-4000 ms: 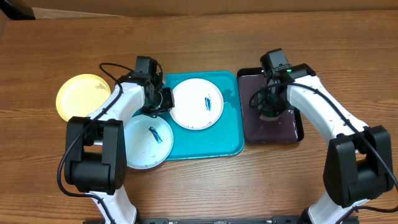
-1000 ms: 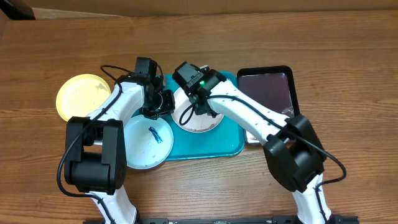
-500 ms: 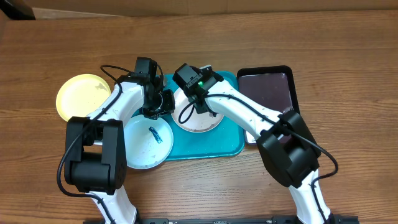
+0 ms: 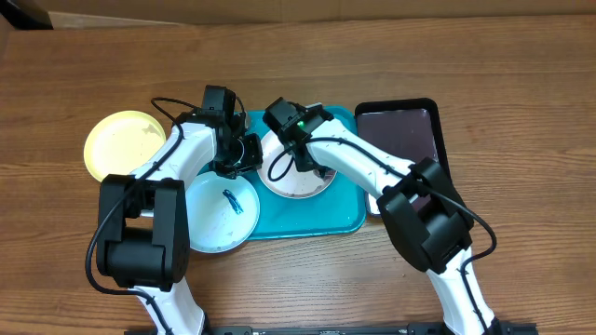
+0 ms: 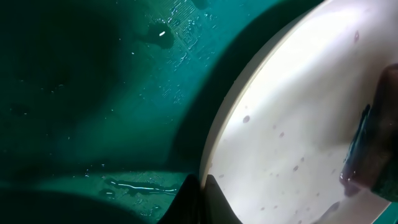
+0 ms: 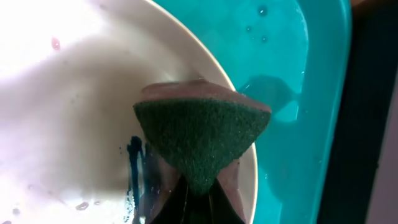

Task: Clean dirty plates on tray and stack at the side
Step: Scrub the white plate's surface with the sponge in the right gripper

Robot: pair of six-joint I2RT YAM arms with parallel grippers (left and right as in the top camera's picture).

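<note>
On the turquoise tray (image 4: 340, 209) lies a white plate (image 4: 300, 189). My left gripper (image 4: 248, 154) is shut on its left rim; in the left wrist view the fingertips (image 5: 198, 200) pinch the plate's edge (image 5: 214, 149). My right gripper (image 4: 301, 162) is shut on a green sponge (image 6: 202, 137), which is pressed onto the white plate (image 6: 62, 93) next to a dark blue smear (image 6: 133, 163). A pale blue plate (image 4: 209, 225) with a blue smear overlaps the tray's front left corner. The yellow plate (image 4: 123, 144) sits on the table to the left.
A black tray with a purple inside (image 4: 402, 135) stands right of the turquoise tray. Water drops and a wet film lie on the tray floor (image 5: 93, 93). The right arm reaches across the tray from the right.
Four seconds ago the right gripper was over the black tray; it now holds the sponge on the white plate and has crept slightly right in the last second. The left gripper has not moved.
</note>
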